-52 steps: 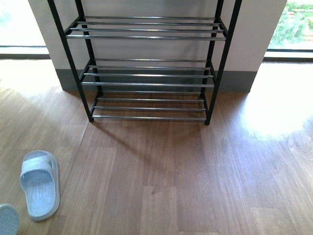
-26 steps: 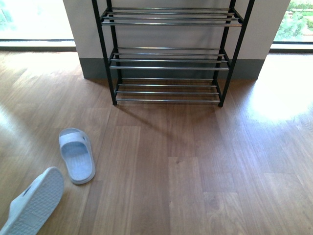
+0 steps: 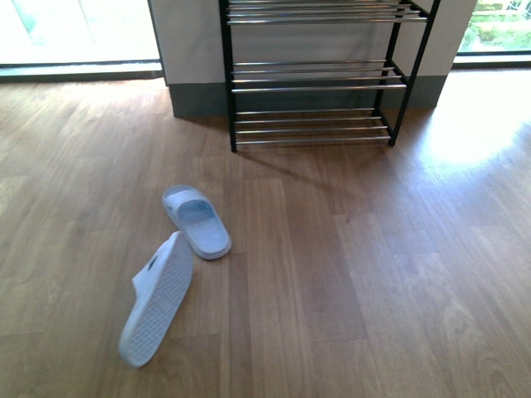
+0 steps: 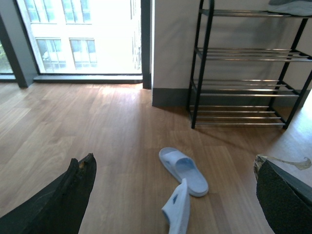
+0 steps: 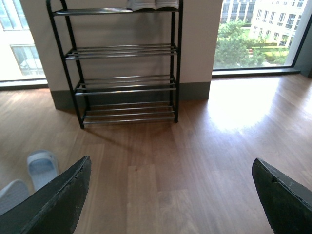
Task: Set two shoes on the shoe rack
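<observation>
Two pale blue rubber slides lie on the wood floor. One slide (image 3: 197, 220) sits upright, sole down. The other slide (image 3: 158, 298) lies tipped on its side with its ribbed sole showing. Both show in the left wrist view (image 4: 184, 170) (image 4: 177, 212) and at the edge of the right wrist view (image 5: 42, 165) (image 5: 12, 194). The black shoe rack (image 3: 315, 75) with silver rods stands against the wall at the back. My left gripper (image 4: 175, 197) is open above the floor, with the slides ahead of its fingers. My right gripper (image 5: 170, 195) is open over bare floor in front of the rack (image 5: 124, 63). No arm shows in the front view.
Pale shoes rest on the rack's top tier (image 5: 152, 5). Bright floor-length windows (image 4: 83, 36) flank the wall column behind the rack. A sunlit patch (image 3: 473, 133) lies on the floor to the right of the rack.
The front view has swung left and back: the rack has shifted up and to the right, and both slides have come fully into view near the middle left.
</observation>
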You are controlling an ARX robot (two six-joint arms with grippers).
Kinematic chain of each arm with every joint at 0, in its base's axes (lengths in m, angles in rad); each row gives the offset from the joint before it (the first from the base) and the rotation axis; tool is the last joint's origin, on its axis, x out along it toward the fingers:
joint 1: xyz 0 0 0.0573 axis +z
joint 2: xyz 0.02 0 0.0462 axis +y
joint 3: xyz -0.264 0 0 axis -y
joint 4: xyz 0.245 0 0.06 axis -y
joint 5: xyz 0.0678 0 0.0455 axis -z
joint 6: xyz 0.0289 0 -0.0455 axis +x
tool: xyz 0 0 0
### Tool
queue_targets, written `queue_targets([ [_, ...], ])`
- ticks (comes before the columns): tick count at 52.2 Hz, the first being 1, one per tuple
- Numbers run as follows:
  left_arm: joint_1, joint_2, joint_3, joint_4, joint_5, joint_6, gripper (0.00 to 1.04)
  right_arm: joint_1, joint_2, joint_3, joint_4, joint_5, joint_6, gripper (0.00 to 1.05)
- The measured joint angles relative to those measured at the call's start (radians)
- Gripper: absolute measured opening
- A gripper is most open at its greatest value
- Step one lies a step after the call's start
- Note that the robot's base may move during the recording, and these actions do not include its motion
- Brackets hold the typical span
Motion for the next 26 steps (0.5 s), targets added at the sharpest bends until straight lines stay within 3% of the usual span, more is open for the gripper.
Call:
queue_targets([
  [26, 0.0, 0.0, 0.0, 0.0, -0.003, 0.0, 0.95, 0.0, 0.0, 0.0, -0.001, -0.005, 0.0, 0.96],
])
